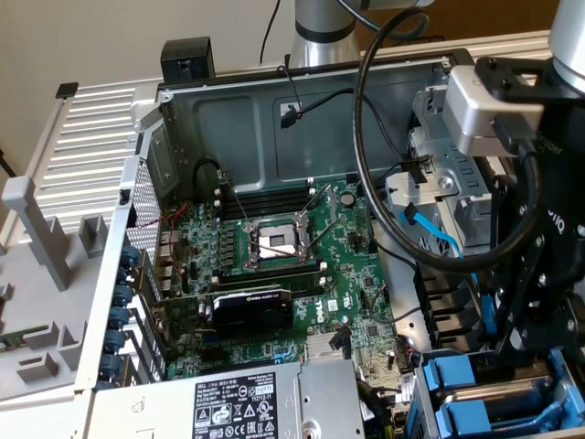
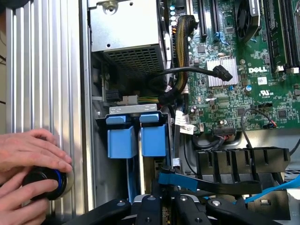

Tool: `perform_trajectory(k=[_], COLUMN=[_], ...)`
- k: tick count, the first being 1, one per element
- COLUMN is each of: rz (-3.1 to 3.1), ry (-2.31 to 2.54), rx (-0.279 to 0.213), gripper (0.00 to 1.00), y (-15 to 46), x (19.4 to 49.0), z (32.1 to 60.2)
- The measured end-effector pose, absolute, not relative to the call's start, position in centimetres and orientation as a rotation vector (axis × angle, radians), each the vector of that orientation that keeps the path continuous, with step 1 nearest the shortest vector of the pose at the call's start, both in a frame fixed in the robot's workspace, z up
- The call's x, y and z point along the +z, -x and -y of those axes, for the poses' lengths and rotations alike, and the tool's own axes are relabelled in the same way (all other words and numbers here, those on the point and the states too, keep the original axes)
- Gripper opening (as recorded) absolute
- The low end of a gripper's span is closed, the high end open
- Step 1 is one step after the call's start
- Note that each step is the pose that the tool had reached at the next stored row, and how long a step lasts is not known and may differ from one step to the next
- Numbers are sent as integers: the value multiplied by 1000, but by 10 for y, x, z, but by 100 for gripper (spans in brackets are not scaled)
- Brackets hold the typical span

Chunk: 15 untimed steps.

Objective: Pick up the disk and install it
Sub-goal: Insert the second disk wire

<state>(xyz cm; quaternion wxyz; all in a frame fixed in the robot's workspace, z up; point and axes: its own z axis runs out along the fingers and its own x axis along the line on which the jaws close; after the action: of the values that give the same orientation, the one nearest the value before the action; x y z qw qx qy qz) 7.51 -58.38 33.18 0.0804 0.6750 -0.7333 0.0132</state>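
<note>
In the exterior view the gripper point(image 1: 514, 334) hangs low over the drive cage point(image 1: 475, 393) at the exterior view's right of the open case point(image 1: 174, 137). A narrow blue strip beside its fingers, which I take for the carrier edge of the disk point(image 1: 488, 315), stands upright just above the cage. Two blue carriers point(image 1: 457, 375) sit in the cage below. The motherboard point(image 1: 274, 247) lies at the centre, and the power supply point(image 1: 247, 402) lies near the lower edge.

In the wrist view the gripper point(image 2: 161, 206) has its jaws drawn close together. They appear to pinch a thin thing seen edge-on, with a blue corner of the disk point(image 2: 174, 178) sticking out just past the fingers. How the pads sit on it is hidden. The two carriers point(image 2: 123, 143) lie side by side beyond it, next to a black cable guide point(image 2: 243, 161). A person's hand point(image 2: 28, 150) rests on a round black knob point(image 2: 44, 180) on the ribbed panel point(image 2: 42, 70) outside the case.

The disk is likely dense and rigid. Its metal faces are probably smooth and could slip in the grip. The plastic frame probably flexes a little. It is also sensitive to knocks. I judge a hold across the flat faces near the middle, clear of the frame rails and connector end, to be the safest.
</note>
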Motion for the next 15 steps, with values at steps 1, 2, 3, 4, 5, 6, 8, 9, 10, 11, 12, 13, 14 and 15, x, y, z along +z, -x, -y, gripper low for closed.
perform_trajectory(k=[1, 2, 3, 4, 5, 6, 8, 9, 10, 11, 12, 13, 14, 15], rz=[2193, 2193, 2193, 2193, 2193, 2193, 2193, 2193, 2193, 2193, 2193, 2193, 2193, 2193], ry=[-2018, -2018, -2018, -2018, -2018, -2018, -2018, -2018, -2018, -2018, -2018, -2018, -2018, -2018], rx=[39, 39, 39, 39, 39, 39, 39, 39, 39, 39, 39, 39, 39, 39], gripper=[17, 17, 17, 17, 17, 17, 17, 17, 17, 17, 17, 17, 17, 17], y=[-75, -75, -75, -75, -75, -75, -76, -76, -76, -76, -76, -76, -76, -76], x=[332, 332, 332, 332, 332, 332, 332, 332, 332, 332, 332, 332, 332, 332], z=[584, 584, 584, 584, 584, 584, 584, 584, 584, 584, 584, 584, 584, 584])
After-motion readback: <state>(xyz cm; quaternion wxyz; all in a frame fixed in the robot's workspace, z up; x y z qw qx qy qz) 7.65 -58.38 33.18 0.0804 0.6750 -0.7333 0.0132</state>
